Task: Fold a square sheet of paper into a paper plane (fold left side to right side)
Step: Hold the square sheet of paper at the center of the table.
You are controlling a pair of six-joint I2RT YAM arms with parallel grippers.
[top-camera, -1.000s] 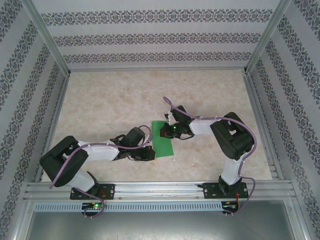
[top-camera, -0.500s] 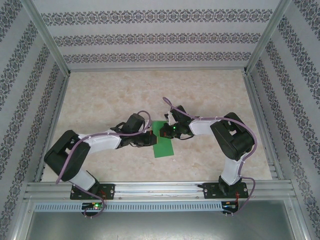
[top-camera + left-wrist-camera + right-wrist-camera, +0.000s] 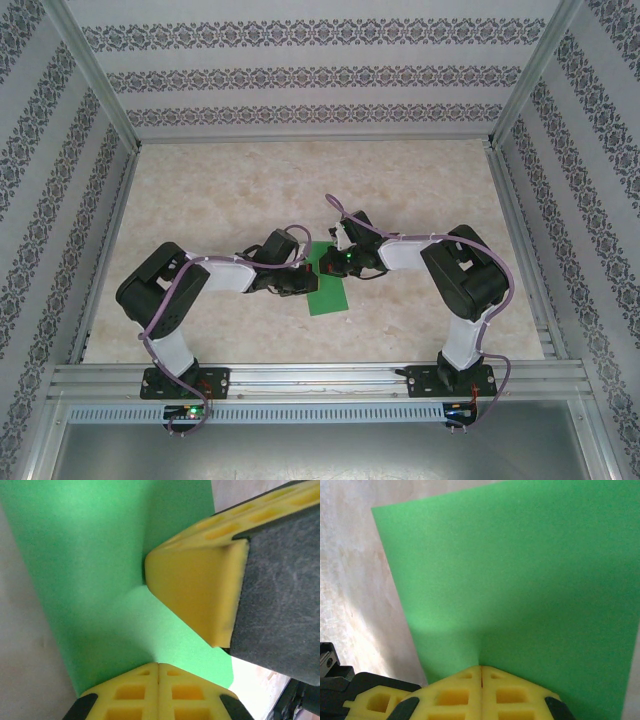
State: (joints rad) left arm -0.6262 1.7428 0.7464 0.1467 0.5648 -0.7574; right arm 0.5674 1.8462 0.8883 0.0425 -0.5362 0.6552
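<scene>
The square sheet of paper (image 3: pixel 330 290) is bright green and lies flat on the table between the two arms. My left gripper (image 3: pixel 300 283) is shut, and its yellow tips (image 3: pixel 159 664) press down on the sheet (image 3: pixel 100 565) near its left edge. My right gripper (image 3: pixel 336 263) is also shut, its tips (image 3: pixel 481 667) resting on the green sheet (image 3: pixel 520 570) near the far end. The right gripper's fingers (image 3: pixel 200 595) stand close beyond the left ones. Neither gripper has paper between its jaws. The paper plane is out of view.
The marbled tabletop (image 3: pixel 220 200) lies bare behind and to both sides of the sheet. Patterned walls and metal frame rails (image 3: pixel 310 378) enclose the workspace. The right arm's elbow (image 3: pixel 465 275) stands to the right of the paper.
The left arm has swung forward and rightward from the near left, bringing its shut gripper onto the sheet's left edge. The right arm and the sheet have not moved.
</scene>
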